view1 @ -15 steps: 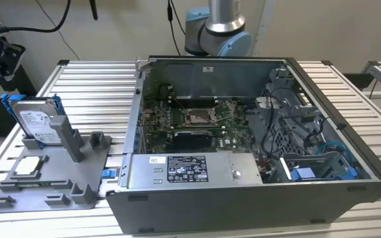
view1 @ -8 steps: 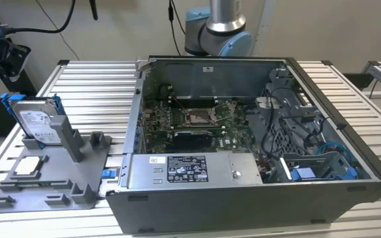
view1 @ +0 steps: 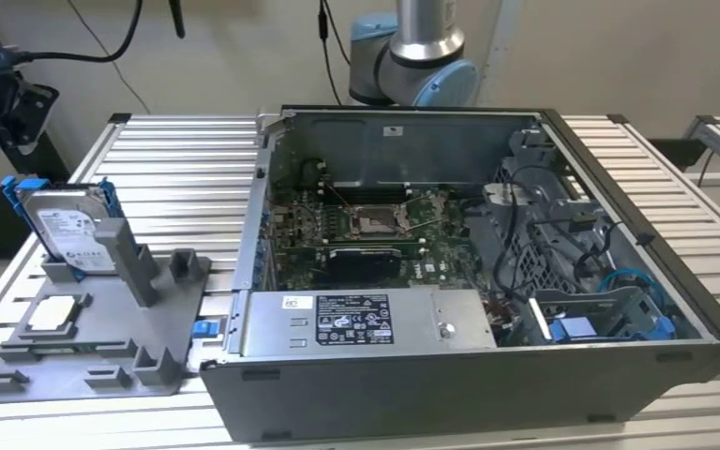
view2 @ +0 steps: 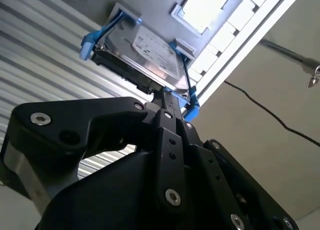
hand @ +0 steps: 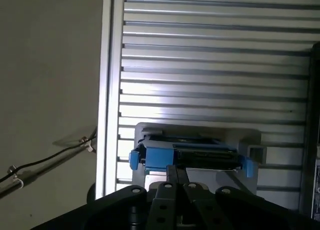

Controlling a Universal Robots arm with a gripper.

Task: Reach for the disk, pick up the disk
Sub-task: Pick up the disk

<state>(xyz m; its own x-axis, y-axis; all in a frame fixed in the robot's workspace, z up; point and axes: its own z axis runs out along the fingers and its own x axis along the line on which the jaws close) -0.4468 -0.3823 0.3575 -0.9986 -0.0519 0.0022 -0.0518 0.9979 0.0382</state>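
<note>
The disk (view1: 70, 230) is a silver hard drive with a white label and a blue frame. It stands on edge in a slot of the grey fixture (view1: 110, 352) at the exterior view's left. My gripper (view1: 7, 117) is a black shape up and to the left of it, clear of it. In both wrist views the disk (view2: 150, 53) (hand: 192, 157) lies just beyond my gripper (view2: 170, 98) (hand: 177, 171). The two thin fingers are pressed together with nothing between them, their tips close to the drive's blue-framed edge.
An open computer case (view1: 486, 262) fills the middle and right of the slatted metal table (view1: 172, 178). A small square silver chip (view1: 53, 317) lies in the fixture. The arm's base (view1: 416, 56) stands behind the case. Cables run along the floor past the table edge (hand: 112, 90).
</note>
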